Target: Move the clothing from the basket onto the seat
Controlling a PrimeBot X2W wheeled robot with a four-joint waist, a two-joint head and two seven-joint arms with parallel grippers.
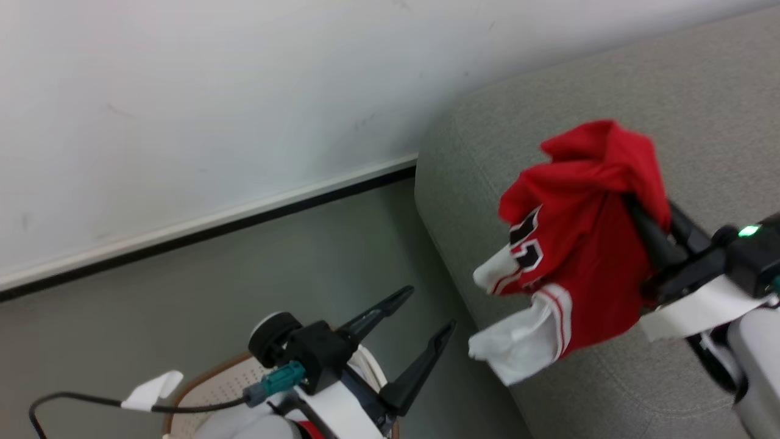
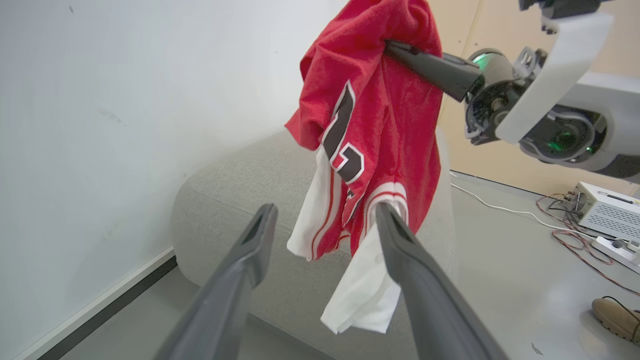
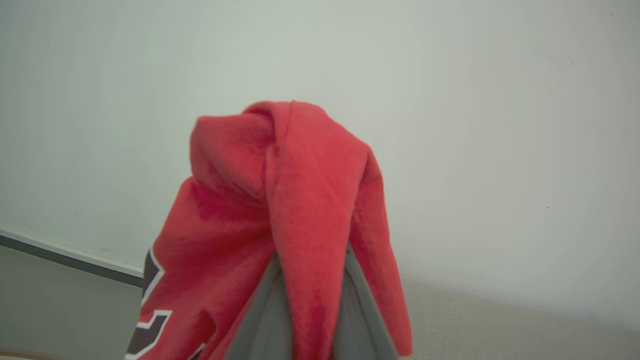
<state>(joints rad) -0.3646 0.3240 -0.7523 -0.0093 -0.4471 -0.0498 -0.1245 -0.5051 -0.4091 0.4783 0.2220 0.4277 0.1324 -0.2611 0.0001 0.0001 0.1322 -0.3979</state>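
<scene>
At the lower left of my head view sits the basket (image 1: 204, 390), its brown rim showing under my left arm. Just right of it, my left gripper (image 1: 429, 308) is spread wide with nothing between its fingers, pointing up toward the seat (image 1: 701, 103). It is well apart from the load.

Further right hangs the clothing (image 1: 573, 244). It is one red garment, bunched at the top and draping straight down, so its long axis is vertical. The white panel dangles lowest, over the seat's rounded front edge. I cannot tell whether it brushes the upholstery.

My right gripper (image 1: 655, 235) is clamped on the bunched top, its fingers buried in the fabric.

The seat's flat cushion lies beyond and to the right of the garment. I judge the right arm should carry it inward before letting go.
</scene>
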